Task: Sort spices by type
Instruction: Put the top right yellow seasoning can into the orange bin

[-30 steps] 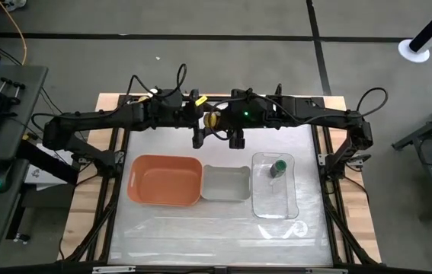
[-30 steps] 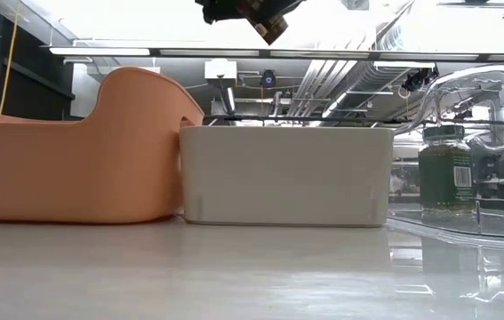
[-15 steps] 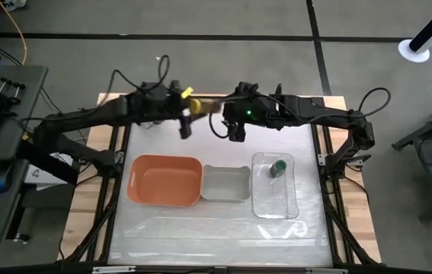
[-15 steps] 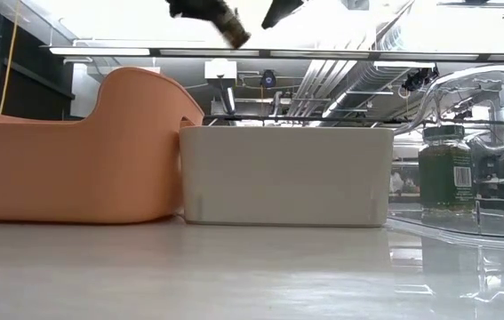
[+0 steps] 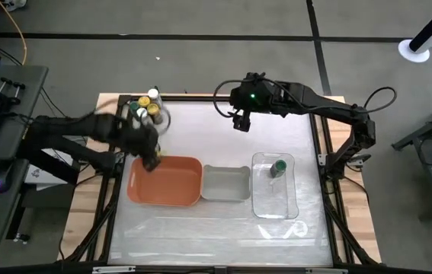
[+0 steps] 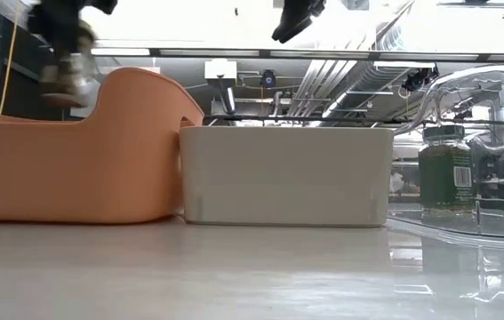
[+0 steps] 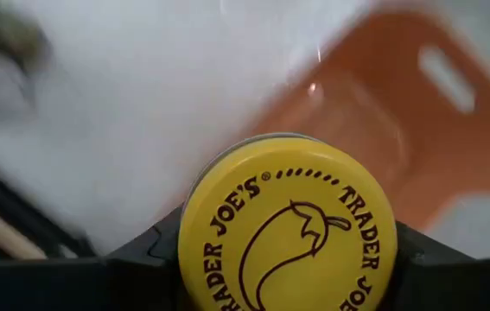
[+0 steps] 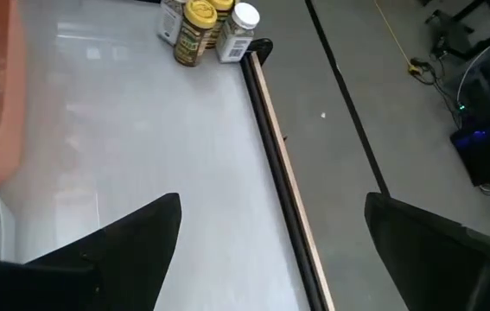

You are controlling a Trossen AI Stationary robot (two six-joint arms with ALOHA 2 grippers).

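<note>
the left gripper [image 5: 149,156] is hanging over the far left edge of the orange tray [image 5: 166,181], blurred in the high view, and it is pinching a yellow-lidded spice jar [image 7: 288,229] whose lid fills the left wrist view between the dark fingers. a cluster of other spice jars [image 5: 148,106] is standing beyond this gripper at the table's far left corner; there are probably five, though they are hard to count. the right gripper [image 5: 241,122] is hanging above the far middle of the table, its fingers spread wide with nothing between them. nearer than it and to its right, a green-lidded jar [image 5: 278,168] is standing upright in the clear tray [image 5: 275,204], beside the grey tray [image 5: 225,183].
</note>
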